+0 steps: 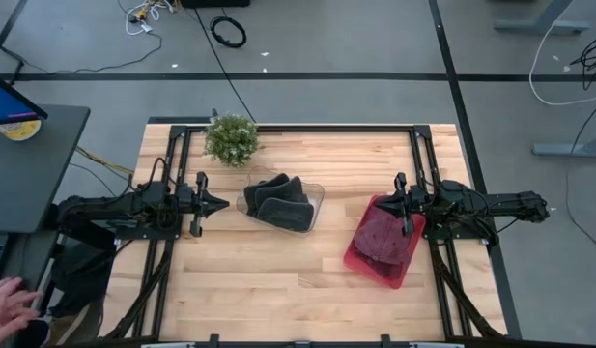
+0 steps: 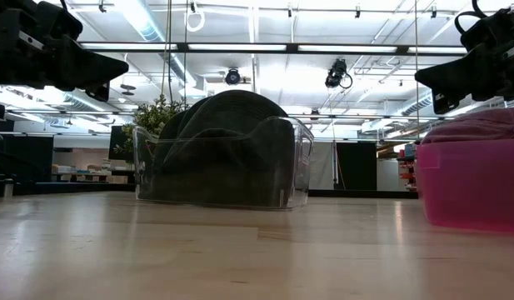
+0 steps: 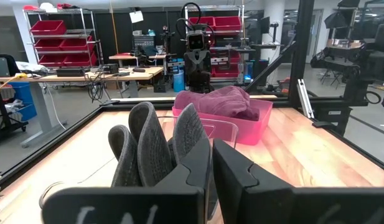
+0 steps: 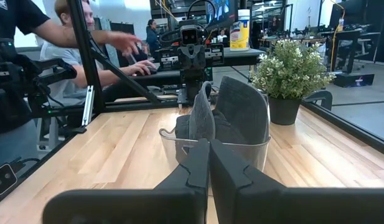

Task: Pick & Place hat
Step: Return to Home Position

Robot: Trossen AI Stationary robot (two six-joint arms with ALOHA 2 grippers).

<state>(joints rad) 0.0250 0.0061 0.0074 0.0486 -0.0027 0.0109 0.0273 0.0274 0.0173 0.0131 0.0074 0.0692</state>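
Several dark grey hats (image 1: 278, 202) stand on edge in a clear plastic bin (image 1: 315, 193) at the table's middle; the low view shows them (image 2: 227, 146) rising above the bin's rim. A maroon hat (image 1: 384, 235) lies in a pink bin (image 1: 357, 256) toward the table's right. My left gripper (image 1: 223, 204) hovers shut just left of the clear bin, pointing at it (image 3: 211, 163). My right gripper (image 1: 379, 204) hovers shut above the pink bin's far left corner, pointing left (image 4: 209, 160). Neither holds anything.
A small potted plant (image 1: 231, 139) stands at the far edge, beside the clear bin. Bare wood lies toward the near edge (image 1: 278, 290). A dark frame rail (image 1: 413, 155) borders the work area. A person's hand (image 1: 8, 307) shows off the table's left.
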